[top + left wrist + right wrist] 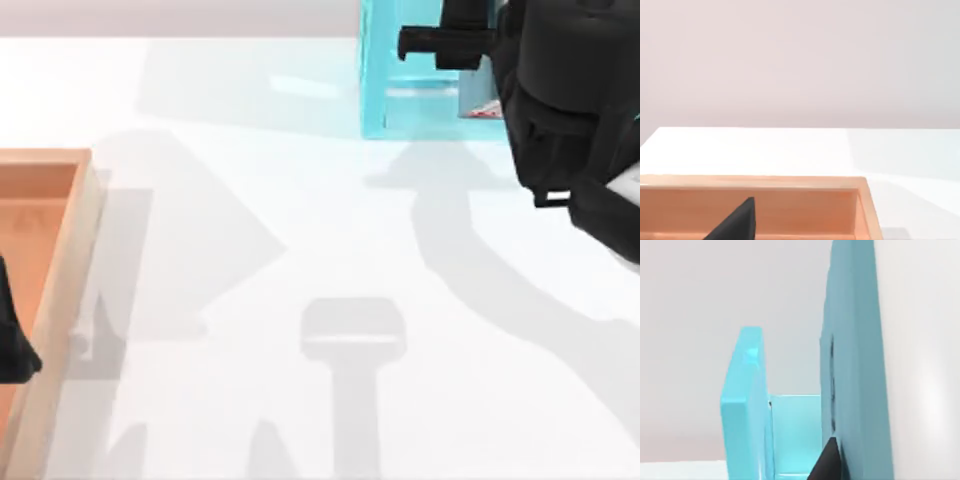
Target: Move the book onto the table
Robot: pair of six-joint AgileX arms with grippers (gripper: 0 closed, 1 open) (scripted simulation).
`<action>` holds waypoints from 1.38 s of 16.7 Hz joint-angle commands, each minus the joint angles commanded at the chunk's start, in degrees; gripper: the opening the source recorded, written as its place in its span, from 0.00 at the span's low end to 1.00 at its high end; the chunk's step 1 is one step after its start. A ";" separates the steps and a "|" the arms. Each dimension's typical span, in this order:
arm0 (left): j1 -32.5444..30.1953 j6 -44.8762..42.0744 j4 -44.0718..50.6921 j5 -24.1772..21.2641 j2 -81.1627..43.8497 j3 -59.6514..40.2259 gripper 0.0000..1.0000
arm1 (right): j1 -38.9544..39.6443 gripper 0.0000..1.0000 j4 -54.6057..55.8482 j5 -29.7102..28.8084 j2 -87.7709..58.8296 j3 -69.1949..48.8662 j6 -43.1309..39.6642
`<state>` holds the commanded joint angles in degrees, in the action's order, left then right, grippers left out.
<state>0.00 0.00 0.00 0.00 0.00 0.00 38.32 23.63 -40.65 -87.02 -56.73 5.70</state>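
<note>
The book [852,350] stands upright inside the turquoise shelf unit [372,90], its teal-blue cover close in front of the right wrist camera with a pale surface beside it. From above, a teal strip of it [470,92] and a small red mark at one corner show at the shelf's right side. My right gripper [440,45] reaches into the shelf at the back right, right against the book. The white table [300,200] spreads out in front of the shelf. My left gripper [12,345] is parked at the left edge over a tray.
An orange-brown wooden tray [62,290] lies at the table's left edge, and its far rim [765,182] shows in the left wrist view. A shelf wall [745,410] stands beside the book. The right arm's bulk hangs over the back right corner.
</note>
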 joint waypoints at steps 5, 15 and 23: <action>0.00 0.00 0.00 0.00 0.00 0.00 1.00 | 0.79 0.00 -1.43 -1.00 1.51 1.44 0.61; 0.00 0.00 0.00 0.00 0.00 0.00 1.00 | 11.64 0.00 -0.41 -8.75 -8.81 1.56 -21.51; 0.00 0.00 0.00 0.00 0.00 0.00 1.00 | 28.11 0.00 0.77 -17.72 -20.46 3.24 -57.95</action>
<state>0.00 0.00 0.00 0.00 0.00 0.00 66.43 24.39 -58.37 -107.48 -53.49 -52.25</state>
